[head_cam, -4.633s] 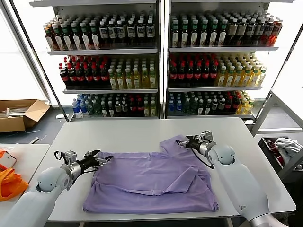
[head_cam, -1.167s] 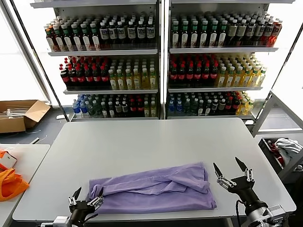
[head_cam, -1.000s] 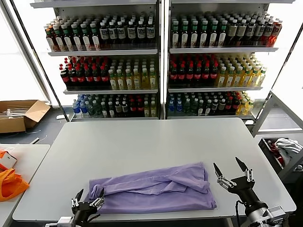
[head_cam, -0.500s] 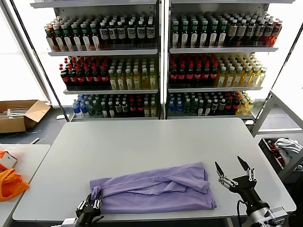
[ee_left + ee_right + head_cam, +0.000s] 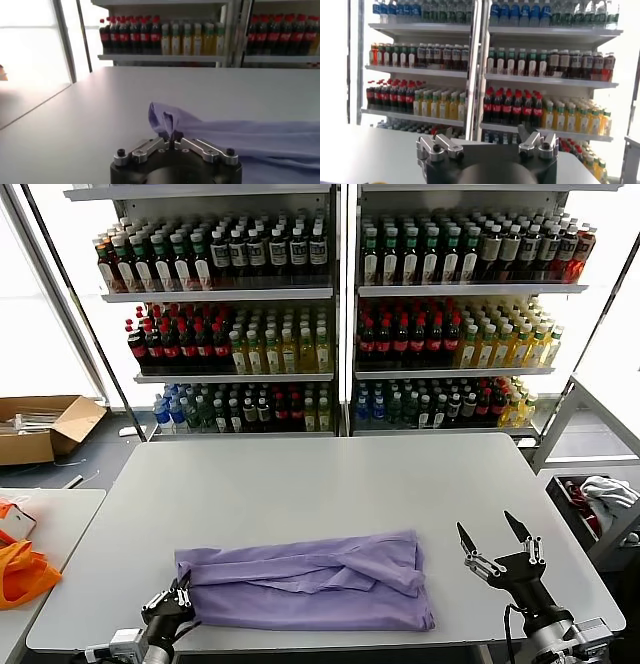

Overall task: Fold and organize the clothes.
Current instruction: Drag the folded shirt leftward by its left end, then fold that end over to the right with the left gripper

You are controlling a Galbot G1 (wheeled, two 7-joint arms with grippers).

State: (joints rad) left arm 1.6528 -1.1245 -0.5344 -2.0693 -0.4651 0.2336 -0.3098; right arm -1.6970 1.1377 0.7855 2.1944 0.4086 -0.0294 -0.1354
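Observation:
The lavender T-shirt (image 5: 305, 579) lies folded into a long band near the front edge of the grey table (image 5: 300, 479). My left gripper (image 5: 178, 592) is at the middle of the band's left end, shut on a pinch of the fabric. In the left wrist view its fingers (image 5: 171, 141) are closed on a raised fold of the shirt (image 5: 170, 119). My right gripper (image 5: 500, 546) is open and empty, held above the table to the right of the shirt. In the right wrist view the right gripper (image 5: 487, 136) faces the shelves and touches nothing.
Shelves of bottles (image 5: 340, 314) stand behind the table. A cardboard box (image 5: 40, 424) sits on the floor at the far left. An orange bag (image 5: 20, 574) lies on a side table at the left. A bin with cloths (image 5: 600, 499) is at the right.
My left gripper has shut on the middle of the shirt's left end and pulled it left, shifting the whole band leftwards. The right gripper stayed open and nearly still.

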